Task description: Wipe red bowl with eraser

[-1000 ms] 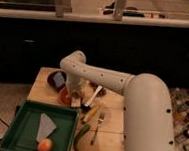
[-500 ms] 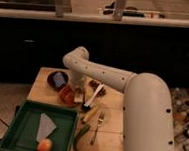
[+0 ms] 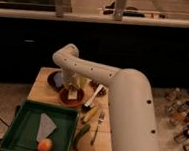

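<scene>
The red bowl point(image 3: 64, 98) sits on the wooden table, just right of a dark bowl point(image 3: 54, 79) that holds a bluish item. My gripper point(image 3: 73, 91) hangs down from the white arm straight over the red bowl. It is shut on the eraser point(image 3: 73, 94), a small pale block held down inside the bowl. The gripper hides the far rim of the bowl.
A green tray point(image 3: 19, 133) at the front left holds a grey folded cloth point(image 3: 45, 126) and an orange fruit point(image 3: 44, 145). Right of the red bowl lie a spoon point(image 3: 92, 99), a fork point(image 3: 97, 125), a green vegetable point(image 3: 81, 135) and a bunch of dark grapes. Bottles point(image 3: 183, 106) stand at the right.
The arm and gripper have shifted a little to the left, so the gripper now stands over the middle of the red bowl. The bowl and tray have not moved.
</scene>
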Controlling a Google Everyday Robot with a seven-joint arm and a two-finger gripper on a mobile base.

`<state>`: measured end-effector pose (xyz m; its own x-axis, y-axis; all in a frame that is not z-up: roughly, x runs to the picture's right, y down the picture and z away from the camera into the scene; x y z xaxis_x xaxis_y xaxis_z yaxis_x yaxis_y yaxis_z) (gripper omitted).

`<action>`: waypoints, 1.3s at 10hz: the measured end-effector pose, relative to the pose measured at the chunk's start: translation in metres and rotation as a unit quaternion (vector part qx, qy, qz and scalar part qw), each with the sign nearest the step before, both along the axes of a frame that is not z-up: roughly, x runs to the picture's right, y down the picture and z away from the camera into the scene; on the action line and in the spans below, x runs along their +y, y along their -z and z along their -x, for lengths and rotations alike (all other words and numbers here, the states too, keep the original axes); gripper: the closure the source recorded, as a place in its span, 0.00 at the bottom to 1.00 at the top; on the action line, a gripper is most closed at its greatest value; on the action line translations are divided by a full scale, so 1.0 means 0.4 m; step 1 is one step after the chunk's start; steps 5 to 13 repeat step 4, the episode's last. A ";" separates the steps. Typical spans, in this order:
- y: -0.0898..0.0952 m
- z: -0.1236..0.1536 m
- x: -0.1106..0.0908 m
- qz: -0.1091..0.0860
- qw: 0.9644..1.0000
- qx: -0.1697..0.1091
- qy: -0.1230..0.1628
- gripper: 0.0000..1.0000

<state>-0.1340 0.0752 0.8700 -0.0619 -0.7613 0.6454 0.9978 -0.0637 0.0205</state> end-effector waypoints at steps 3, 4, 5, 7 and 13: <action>0.001 0.050 0.039 0.012 0.999 -0.018 0.030 1.00; 0.007 0.049 0.054 0.014 0.999 -0.021 0.037 1.00; 0.007 0.049 0.054 0.014 0.999 -0.021 0.037 1.00; 0.007 0.049 0.054 0.014 0.999 -0.021 0.037 1.00; 0.007 0.049 0.054 0.014 0.999 -0.021 0.037 1.00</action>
